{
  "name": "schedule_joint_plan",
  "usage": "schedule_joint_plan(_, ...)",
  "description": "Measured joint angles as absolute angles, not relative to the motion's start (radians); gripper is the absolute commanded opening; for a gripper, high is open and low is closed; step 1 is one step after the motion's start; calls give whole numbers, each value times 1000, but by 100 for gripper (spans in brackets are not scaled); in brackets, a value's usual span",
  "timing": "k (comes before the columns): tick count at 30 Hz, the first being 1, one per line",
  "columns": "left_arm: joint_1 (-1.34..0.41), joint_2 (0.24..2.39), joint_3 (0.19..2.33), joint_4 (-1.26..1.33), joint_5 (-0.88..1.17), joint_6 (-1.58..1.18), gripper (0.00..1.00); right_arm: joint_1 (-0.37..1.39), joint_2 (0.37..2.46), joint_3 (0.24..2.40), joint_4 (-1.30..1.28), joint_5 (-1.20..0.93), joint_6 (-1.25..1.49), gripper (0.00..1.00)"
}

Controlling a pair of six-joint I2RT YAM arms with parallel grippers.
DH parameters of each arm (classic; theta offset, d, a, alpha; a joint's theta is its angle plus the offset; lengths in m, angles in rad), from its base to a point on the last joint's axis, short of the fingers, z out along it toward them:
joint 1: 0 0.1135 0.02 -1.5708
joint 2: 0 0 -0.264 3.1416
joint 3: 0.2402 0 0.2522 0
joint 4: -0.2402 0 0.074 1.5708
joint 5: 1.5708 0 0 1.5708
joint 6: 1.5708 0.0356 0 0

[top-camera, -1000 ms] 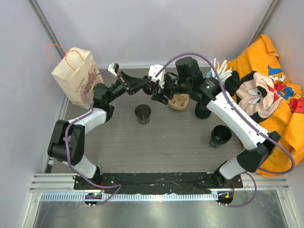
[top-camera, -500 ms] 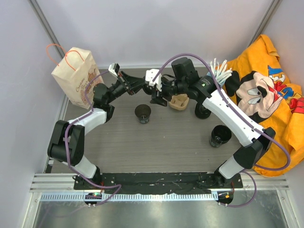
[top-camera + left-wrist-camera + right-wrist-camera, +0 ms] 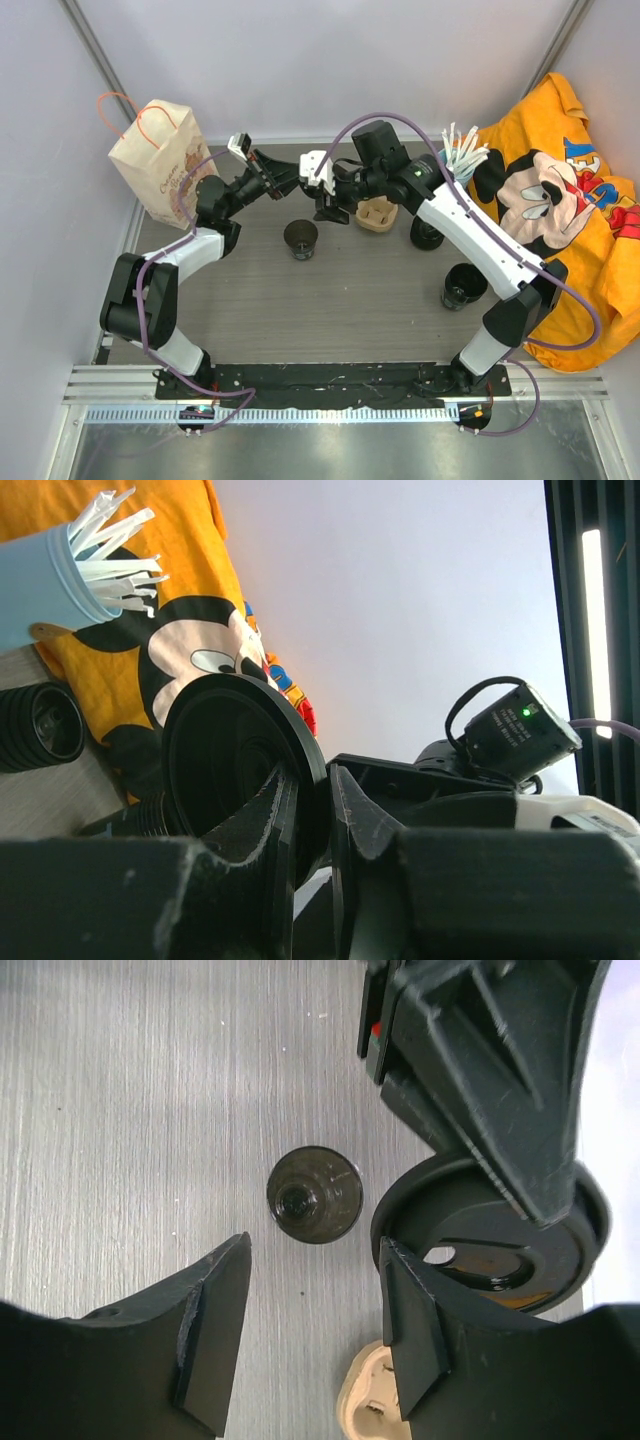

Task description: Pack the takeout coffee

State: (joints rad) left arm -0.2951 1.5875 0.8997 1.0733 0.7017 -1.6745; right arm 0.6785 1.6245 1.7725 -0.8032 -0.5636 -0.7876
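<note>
On the worktop (image 3: 350, 300), the cup (image 3: 300, 238) is stood upright, mouth up.
A lid (image 3: 230, 760) is pinched by the left claw (image 3: 310, 777); the right claw (image 3: 312, 1260) is spread above the cup.

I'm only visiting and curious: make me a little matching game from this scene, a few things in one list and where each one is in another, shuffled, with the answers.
Things:
1. paper bag
2. black lid
3. small black cup
4. orange cloth

Places:
A. pinched in the left gripper
B. upright and open-topped on the table
C. standing in the far-left corner
D. heaped along the right side

Pairs: 1-C, 2-A, 3-B, 4-D
</note>
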Motion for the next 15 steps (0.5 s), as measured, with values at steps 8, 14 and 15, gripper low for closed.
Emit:
schedule_joint_plan(8,-295,1588,900,1073,701,-1668,0,676,1626,1859,-825,-579,-789,59)
schedule_joint_plan(14,-296,1588,900,1072,702,-1669,0,663,1622,1848,-830,-567,-798,58)
schedule_joint_plan(15,-297,1588,900,1073,703,-1669,0,660,1621,1840,-828,-564,-799,58)
